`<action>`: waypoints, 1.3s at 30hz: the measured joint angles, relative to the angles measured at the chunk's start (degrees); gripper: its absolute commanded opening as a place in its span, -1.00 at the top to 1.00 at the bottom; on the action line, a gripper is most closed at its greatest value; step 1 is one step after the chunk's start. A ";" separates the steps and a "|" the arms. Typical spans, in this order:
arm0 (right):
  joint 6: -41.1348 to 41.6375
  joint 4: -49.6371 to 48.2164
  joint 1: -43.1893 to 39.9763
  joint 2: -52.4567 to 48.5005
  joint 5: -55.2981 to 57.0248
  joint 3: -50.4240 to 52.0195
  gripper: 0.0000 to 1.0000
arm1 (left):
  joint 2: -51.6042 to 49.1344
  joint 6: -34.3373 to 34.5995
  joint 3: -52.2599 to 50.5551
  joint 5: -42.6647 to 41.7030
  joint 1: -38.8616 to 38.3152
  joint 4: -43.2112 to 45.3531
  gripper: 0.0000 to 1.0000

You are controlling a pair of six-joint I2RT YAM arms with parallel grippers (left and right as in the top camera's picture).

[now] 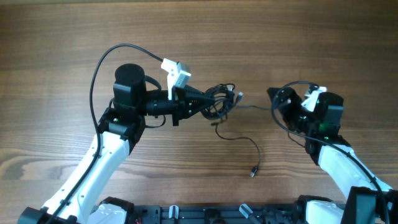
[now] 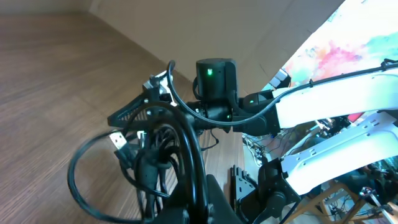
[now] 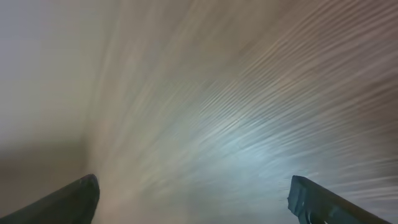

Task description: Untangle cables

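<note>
The cables are a bunch of thin black wires knotted together at the table's middle. My left gripper is shut on that knot from the left. In the left wrist view the bunch of cables loops close in front of the left gripper, clamped between its fingers. One thin strand runs right from the knot toward my right gripper. Another strand curls down to a small plug. In the right wrist view the right gripper is open, with only blurred wood between its fingertips.
The wooden table spreads all around. A thick black arm cable arcs over the left arm. The right arm's black wrist with a green light faces the left wrist camera. Black mounts line the front edge.
</note>
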State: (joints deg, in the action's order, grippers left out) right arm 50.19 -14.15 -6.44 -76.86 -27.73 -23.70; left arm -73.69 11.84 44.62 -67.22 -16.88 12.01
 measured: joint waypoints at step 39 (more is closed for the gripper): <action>-20.68 -45.09 7.48 -0.11 -46.14 0.44 -0.71 | 0.02 -11.78 0.00 -11.76 -3.43 -6.32 0.91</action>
State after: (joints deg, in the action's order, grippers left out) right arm 29.52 -59.24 1.04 -76.97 -73.87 -23.27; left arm -73.67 0.05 44.62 -78.98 -20.32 5.69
